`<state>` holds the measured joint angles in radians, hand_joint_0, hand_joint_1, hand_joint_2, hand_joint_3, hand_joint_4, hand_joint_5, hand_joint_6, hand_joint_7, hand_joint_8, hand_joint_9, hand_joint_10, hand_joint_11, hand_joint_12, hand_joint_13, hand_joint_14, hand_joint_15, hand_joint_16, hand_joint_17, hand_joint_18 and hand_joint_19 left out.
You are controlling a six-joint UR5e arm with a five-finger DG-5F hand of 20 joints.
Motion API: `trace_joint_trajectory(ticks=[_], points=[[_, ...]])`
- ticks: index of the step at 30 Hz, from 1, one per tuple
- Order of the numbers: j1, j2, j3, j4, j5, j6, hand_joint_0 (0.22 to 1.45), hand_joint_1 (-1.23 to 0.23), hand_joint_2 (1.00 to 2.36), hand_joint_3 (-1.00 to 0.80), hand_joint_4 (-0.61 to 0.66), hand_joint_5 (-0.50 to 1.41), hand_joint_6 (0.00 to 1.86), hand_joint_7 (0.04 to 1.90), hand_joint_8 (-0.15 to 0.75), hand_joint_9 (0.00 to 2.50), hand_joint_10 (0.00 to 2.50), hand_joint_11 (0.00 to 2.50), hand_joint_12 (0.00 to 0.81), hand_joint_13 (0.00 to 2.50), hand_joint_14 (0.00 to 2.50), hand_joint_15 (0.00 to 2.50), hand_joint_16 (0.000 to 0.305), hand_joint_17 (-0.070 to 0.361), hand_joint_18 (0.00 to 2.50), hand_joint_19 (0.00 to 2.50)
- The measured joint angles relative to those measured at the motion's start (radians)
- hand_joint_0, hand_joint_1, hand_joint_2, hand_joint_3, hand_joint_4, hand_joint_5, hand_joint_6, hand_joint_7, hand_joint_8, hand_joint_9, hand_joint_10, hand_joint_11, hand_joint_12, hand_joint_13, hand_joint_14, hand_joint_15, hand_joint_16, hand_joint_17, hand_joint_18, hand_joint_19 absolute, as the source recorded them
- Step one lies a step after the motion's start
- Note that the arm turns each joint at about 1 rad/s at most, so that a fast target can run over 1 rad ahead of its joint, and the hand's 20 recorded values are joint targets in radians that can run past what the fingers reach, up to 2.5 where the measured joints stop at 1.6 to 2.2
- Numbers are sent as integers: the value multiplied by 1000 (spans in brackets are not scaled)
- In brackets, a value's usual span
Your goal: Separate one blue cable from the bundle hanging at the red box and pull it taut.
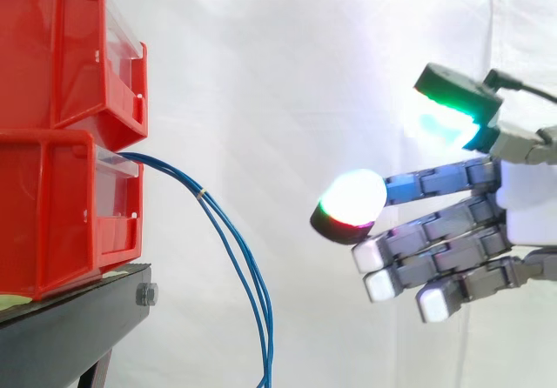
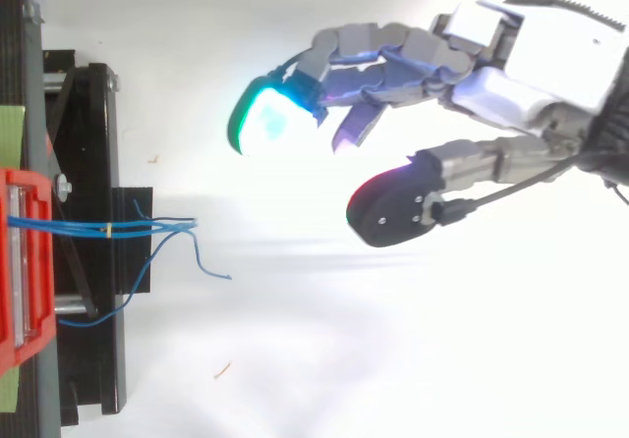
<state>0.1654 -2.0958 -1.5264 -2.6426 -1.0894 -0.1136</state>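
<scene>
Several thin blue cables (image 1: 228,231) come out of the lower red box (image 1: 61,210) and hang down in a bundle, bound by a small yellow tie near the box. From above, the blue cables (image 2: 118,228) spread out past the box's front (image 2: 25,261). My hand (image 1: 487,223) is to the right of the bundle, well apart from it, with fingers stretched toward the box and nothing between them. In the top view my hand (image 2: 511,65) reaches in from the upper right, thumb and fingers spread, short of the cable ends.
A second red box (image 1: 61,49) is stacked on the lower one. Both rest on a black stand (image 1: 78,327) at the left. A white curtain (image 1: 287,83) is behind everything.
</scene>
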Motion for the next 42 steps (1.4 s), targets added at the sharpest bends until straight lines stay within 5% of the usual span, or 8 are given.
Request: trace_joint_trajectory(ticks=[9,22,35,42], points=[[6,-71,54,11,36,-3,558,-591,1000,-500,251,-194,503,937,163,432,17,736,299,363,21,828,45,102,574,843],[9,-244,241,-6,-9,43,559,-589,1000,-500,251,-193,503,937,166,433,18,743,300,363,21,826,45,102,578,834],[13,-282,298,1,-134,157,551,-603,1000,-500,273,-182,503,935,221,600,19,763,356,538,22,805,47,105,678,818],[2,-283,305,90,-231,307,555,-604,1000,-500,275,-179,503,933,220,604,19,762,352,536,23,804,47,105,678,815]])
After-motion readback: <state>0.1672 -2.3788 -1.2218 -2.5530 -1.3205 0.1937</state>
